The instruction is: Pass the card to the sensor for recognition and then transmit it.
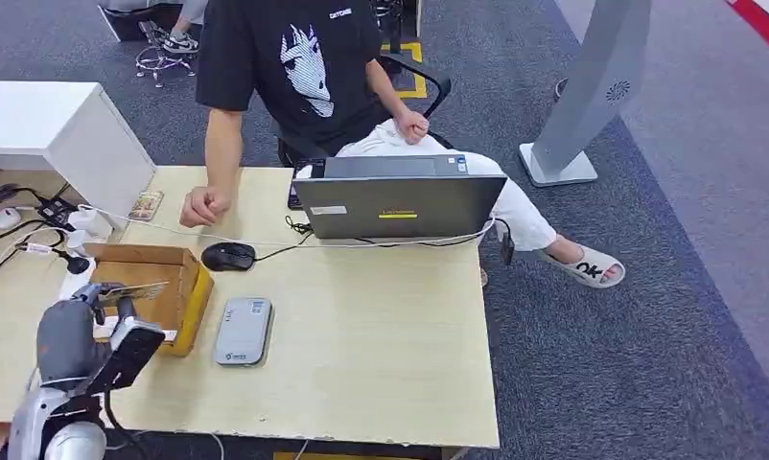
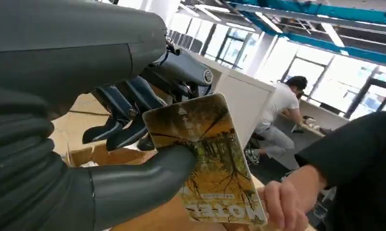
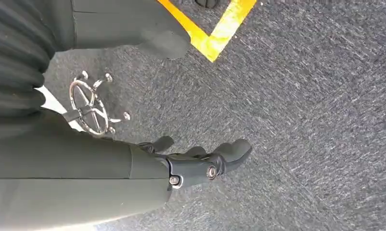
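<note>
pinching one card (image 2: 208,159), left hand (image 1: 83,331) hovers beside one sensor (image 1: 243,331).

The robot's left hand (image 1: 101,326) wears a grey ribbed cover over a silver arm, with a thick grey thumb and darker fingers (image 2: 119,125); bright screw heads stud the right hand (image 3: 200,163).

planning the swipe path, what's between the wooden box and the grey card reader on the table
Nothing: in the head view only a narrow strip of bare tabletop separates the wooden box from the grey card reader.
</note>
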Controlling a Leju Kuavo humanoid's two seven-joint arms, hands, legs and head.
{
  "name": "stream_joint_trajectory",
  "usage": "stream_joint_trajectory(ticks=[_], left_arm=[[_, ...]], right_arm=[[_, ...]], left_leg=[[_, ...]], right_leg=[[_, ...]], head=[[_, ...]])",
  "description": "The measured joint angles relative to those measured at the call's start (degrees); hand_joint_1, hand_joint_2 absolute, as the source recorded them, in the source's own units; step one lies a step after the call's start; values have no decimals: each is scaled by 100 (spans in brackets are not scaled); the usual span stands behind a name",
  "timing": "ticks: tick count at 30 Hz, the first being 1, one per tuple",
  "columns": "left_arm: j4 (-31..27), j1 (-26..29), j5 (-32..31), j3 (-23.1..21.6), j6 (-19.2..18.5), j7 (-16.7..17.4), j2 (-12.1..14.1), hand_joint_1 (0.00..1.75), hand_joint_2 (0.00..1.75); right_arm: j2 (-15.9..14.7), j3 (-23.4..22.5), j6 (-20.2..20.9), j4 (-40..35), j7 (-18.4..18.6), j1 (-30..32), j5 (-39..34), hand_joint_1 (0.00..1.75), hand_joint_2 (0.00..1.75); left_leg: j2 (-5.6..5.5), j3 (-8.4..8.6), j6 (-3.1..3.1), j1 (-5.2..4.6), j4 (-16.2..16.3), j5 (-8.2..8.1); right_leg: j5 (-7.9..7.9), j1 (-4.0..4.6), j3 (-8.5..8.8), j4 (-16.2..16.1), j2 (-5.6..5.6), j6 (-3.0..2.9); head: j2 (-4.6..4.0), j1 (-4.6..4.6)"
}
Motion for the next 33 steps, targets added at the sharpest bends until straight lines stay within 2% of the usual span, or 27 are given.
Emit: stream_joint_trajectory(ticks=[3, 12, 25, 33], left_arm=[[28, -47, -616, -292, 28, 200, 112, 175, 175], [417, -343, -1327, -905, 0, 575, 300, 175, 175], [977, -511, -1562, -1227, -33, 818, 405, 175, 175], [1128, -533, -1564, -1294, -31, 818, 405, 175, 175]], right_arm=[[0, 0, 29, 0, 0, 0, 26, 0, 175], [0, 4, 53, 7, 28, -7, 112, 0, 175], [9, 4, 50, 26, 68, -1, 182, 0, 175], [9, 7, 51, 28, 68, -2, 188, 0, 175]], left_leg=[[-3, -1, 0, 0, 1, 0], [-1, -1, 0, 1, 0, 0], [1, -3, 0, 0, 1, 0], [0, -3, 0, 0, 1, 0]], right_leg=[[0, 0, -2, 0, -2, 0], [0, 1, -2, 0, 0, 0], [0, 0, -4, 0, 3, 0], [0, 0, -4, 0, 2, 0]], head=[[0, 0], [0, 0], [0, 0], [0, 0]])
